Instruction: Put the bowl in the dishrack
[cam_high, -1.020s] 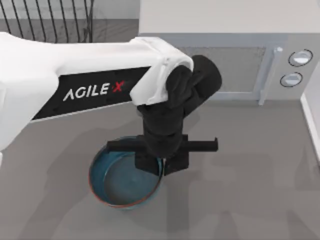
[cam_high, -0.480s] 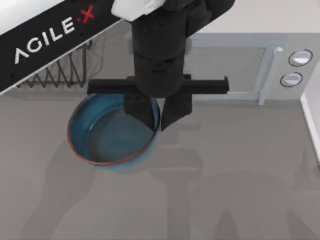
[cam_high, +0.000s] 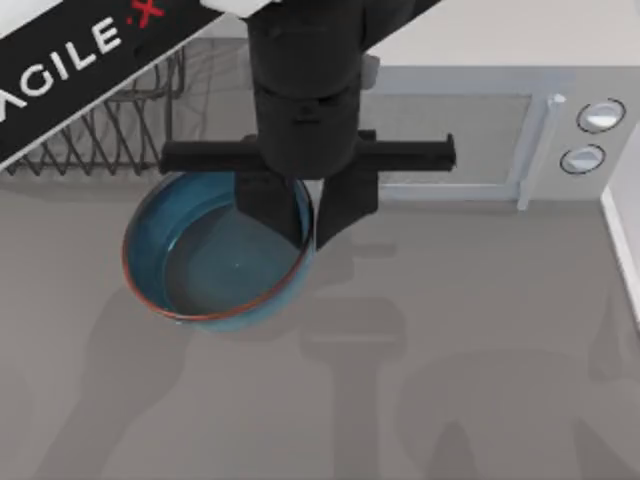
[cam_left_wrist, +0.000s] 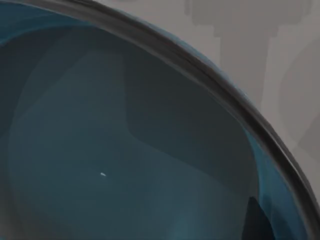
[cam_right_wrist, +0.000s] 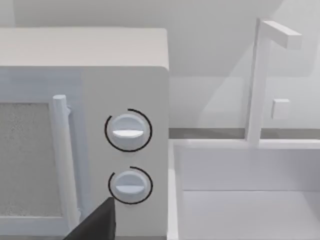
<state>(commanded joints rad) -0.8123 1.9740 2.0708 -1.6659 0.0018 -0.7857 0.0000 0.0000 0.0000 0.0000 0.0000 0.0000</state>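
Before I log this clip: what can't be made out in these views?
- Top view: most of the dishrack is hidden by the left arm and cut off by the upper edge.
- Top view: the left gripper clamps the bowl rim; the contact itself hides under the wrist.
- Left wrist view: the bowl runs past the edges.
- Right wrist view: the right gripper's fingers are cut off at the lower edge beside the microwave.

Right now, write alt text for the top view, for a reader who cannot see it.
The left gripper holds the teal bowl by its rim, one of its fingers inside the bowl and one outside. The black wire dishrack sits behind it at the table's left, beside a pale grey microwave.
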